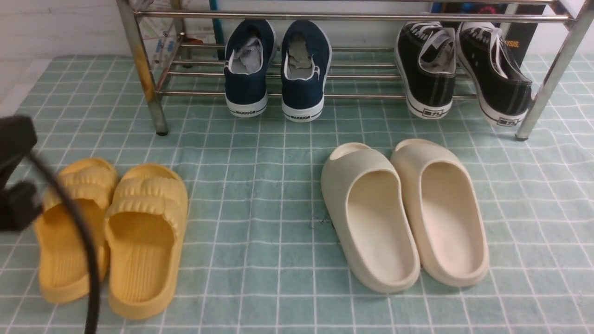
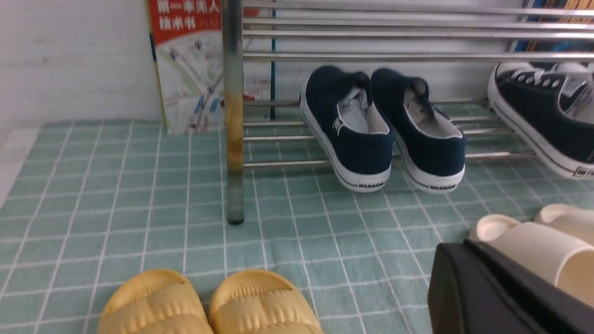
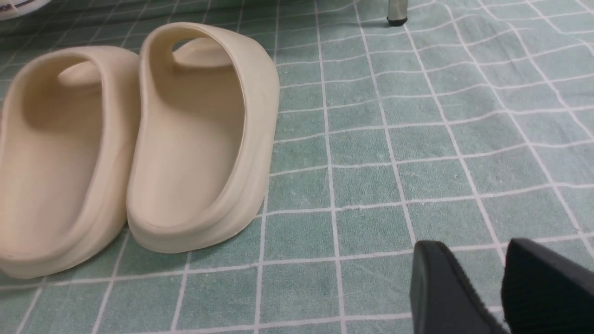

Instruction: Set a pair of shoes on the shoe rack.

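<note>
The pair of shoes, navy slip-ons with white soles, sits side by side on the lowest bars of the shoe rack (image 1: 278,95). The left shoe (image 1: 246,69) and right shoe (image 1: 304,74) have their heels toward me, hanging over the front bar. The left wrist view shows both shoes (image 2: 352,134) (image 2: 431,139) beside the chrome post (image 2: 233,116). My left gripper (image 2: 464,246) is shut and empty, high over the cloth, well back from the rack. My right gripper (image 3: 482,260) is open with nothing between its fingers, over bare cloth beside the cream slides.
Black lace-up sneakers (image 1: 429,69) (image 1: 494,69) occupy the rack's right end. Cream slides (image 1: 371,218) lie front centre-right on the green checked cloth (image 1: 260,185), yellow slides (image 1: 144,241) front left. My left arm and its cable (image 1: 14,176) cross the left edge. A poster (image 2: 190,69) leans on the wall.
</note>
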`<state>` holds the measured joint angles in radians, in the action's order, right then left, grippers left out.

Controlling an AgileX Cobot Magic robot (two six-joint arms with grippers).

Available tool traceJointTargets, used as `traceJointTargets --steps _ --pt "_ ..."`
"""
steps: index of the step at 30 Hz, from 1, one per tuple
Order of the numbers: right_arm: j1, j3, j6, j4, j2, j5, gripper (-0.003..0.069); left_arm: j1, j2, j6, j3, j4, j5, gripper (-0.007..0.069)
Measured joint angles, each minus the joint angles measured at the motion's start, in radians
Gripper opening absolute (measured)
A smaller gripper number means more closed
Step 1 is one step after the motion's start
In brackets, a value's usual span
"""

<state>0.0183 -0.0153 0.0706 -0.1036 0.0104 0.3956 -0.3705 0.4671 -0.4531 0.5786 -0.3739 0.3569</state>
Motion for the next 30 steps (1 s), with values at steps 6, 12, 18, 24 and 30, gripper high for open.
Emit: traceJointTargets --steps 6,12,18,24,30 --pt "0.0 0.0 0.0 0.0 0.0 0.0 0.0239 0.0 -0.301 -0.018 -0.345 -0.048 -0.096 -0.0013" --pt "0.0 0.0 0.0 0.0 0.0 0.0 0.0239 0.0 -0.463 -0.021 -0.51 -0.031 -0.113 -0.0013" --pt "0.0 0.0 0.0 0.0 0.0 0.0 0.0239 0.0 -0.478 -0.023 -0.552 -0.015 -0.088 -0.0013" --pt "0.0 0.0 0.0 0.0 0.0 0.0 0.0239 0.0 -0.478 -0.082 -0.574 0.067 -0.045 -0.0013" --pt "0.0 0.0 0.0 0.0 0.0 0.0 0.0239 0.0 -0.478 0.033 -0.579 0.218 0.0 -0.0013"
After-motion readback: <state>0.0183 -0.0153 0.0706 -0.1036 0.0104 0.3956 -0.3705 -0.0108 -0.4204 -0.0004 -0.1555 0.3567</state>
